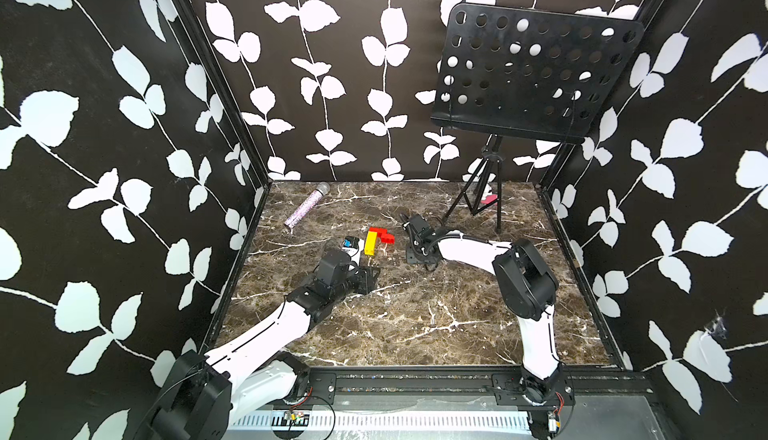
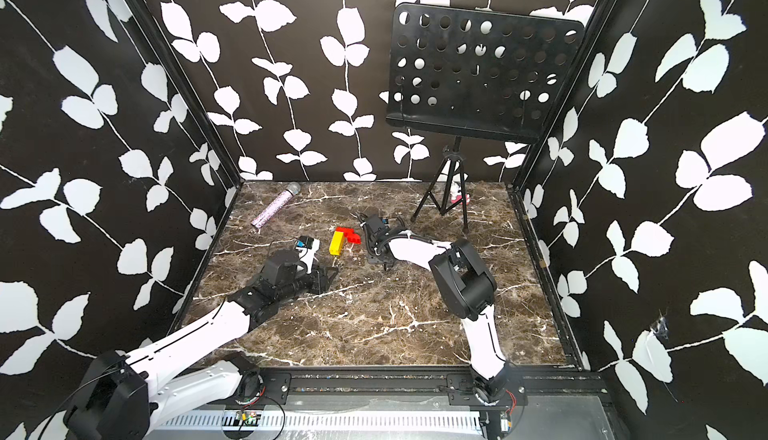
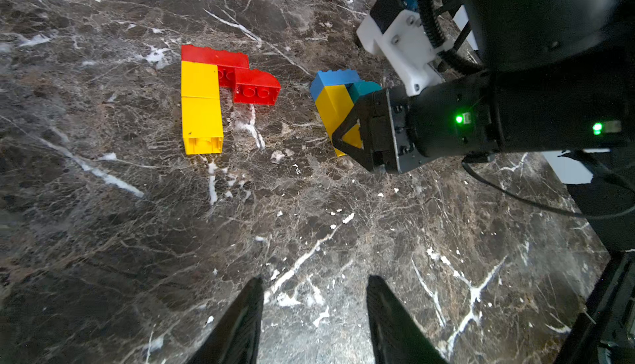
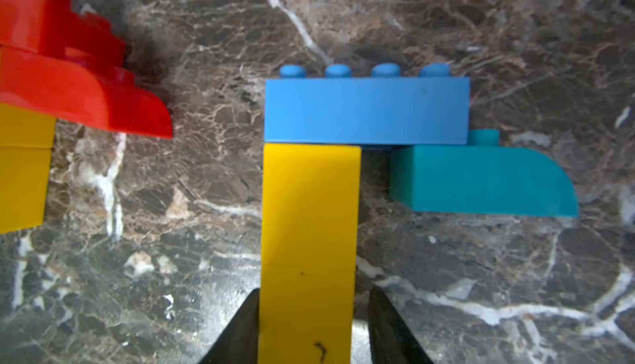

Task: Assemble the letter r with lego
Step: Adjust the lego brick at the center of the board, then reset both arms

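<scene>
At worktop [image 3: 103, 242] centre, two lego r figures lie flat, near but apart: red-topped r [image 3: 202, 97], blue-topped r [image 4: 366, 109]. Right claw [image 4: 311, 295] straddles yellow stem [image 4: 309, 207], slightly parted, gap on one side. Risk: finger snags stem on retreat, skews r into neighbour; teal brick [image 4: 481, 180] looks thinly seated, may pop off. Right arm low, reaching in across worktop. Left claw [image 3: 312, 283] parted, empty, hovering short of bricks.

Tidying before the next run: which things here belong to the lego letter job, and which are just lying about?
Job: red-and-yellow lego r; blue-teal-yellow lego r.
Lying about: glittery microphone; music stand.
</scene>
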Controlling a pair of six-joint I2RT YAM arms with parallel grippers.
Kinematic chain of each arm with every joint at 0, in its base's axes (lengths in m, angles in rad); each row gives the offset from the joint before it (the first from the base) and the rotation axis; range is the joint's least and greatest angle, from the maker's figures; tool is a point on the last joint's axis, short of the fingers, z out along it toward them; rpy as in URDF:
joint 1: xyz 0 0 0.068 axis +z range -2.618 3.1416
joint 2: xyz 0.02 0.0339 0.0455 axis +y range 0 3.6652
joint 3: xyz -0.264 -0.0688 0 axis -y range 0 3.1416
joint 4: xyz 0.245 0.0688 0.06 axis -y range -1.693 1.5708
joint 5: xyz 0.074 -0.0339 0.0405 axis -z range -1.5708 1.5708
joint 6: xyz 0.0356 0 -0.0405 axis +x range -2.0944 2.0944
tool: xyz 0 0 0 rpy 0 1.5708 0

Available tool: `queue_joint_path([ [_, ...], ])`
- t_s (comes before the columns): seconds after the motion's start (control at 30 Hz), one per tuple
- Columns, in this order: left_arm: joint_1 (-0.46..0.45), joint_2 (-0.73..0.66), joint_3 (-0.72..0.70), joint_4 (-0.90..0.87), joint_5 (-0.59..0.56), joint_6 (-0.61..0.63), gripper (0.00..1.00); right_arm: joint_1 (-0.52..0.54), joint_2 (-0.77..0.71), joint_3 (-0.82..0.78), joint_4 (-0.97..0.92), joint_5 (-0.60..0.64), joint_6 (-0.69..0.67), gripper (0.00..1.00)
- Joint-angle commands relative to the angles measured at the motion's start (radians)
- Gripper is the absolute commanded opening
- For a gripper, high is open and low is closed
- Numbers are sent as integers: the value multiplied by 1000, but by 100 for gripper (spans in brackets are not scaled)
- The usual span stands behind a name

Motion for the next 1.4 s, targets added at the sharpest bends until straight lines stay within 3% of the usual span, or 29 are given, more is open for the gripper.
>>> queue_joint_path([
  [0.0, -1, -37, 92, -75, -65, 52, 54, -2, -110, -17, 2, 3, -6, 51],
  [0.1, 16, -72, 215, -189, -165, 95, 58, -3, -244, -56, 11, 1, -35, 56],
  [0.13, 38, -87, 255, -226, -205, 102, 61, -2, -307, -81, 17, 9, -61, 62],
  [0.17, 67, -106, 284, -252, -234, 110, 63, -1, -382, -111, 27, 23, -96, 90],
  [0.2, 97, -125, 297, -260, -243, 124, 63, -4, -455, -145, 34, 47, -134, 99],
  [0.37, 255, -232, 203, -158, -475, 222, 67, -128, -858, -391, 125, 211, -292, 99],
  [0.4, 283, -247, 161, -106, -479, 254, 77, -163, -922, -452, 176, 255, -321, 99],
  [0.43, 312, -262, 99, -24, -451, 302, 96, -197, -992, -531, 265, 293, -387, 99],
  [0.53, 349, -265, -70, 208, -452, 419, 99, -258, -1116, -788, 631, 335, -657, 99],
  [0.6, 355, -225, -119, 296, -475, 466, 99, -334, -1129, -839, 645, 388, -576, 99],
  [0.67, 358, -156, -111, 301, -479, 541, 99, -461, -1097, -860, 623, 281, -457, 99],
  [0.73, 358, -66, -107, 362, -489, 611, 99, -520, -1018, -892, 689, 251, -458, 99],
  [0.83, 374, 61, -124, 512, -485, 631, 99, -534, -874, -872, 717, 286, -541, 99],
  [1.0, 417, 234, -143, 691, -353, 588, 99, -590, -746, -956, 1021, 275, -596, 99],
  [1.1, 439, 325, -155, 793, -359, 587, 99, -648, -712, -921, 1017, 110, -595, 99],
  [1.23, 479, 463, -167, 921, -323, 546, 99, -660, -727, -886, 880, 124, -590, 99],
  [1.3, 480, 536, -171, 1026, -310, 567, 99, -660, -758, -931, 893, 109, -650, 99],
  [1.37, 484, 488, -152, 896, -316, 539, 99, -664, -780, -1018, 1015, 126, -667, 99],
])
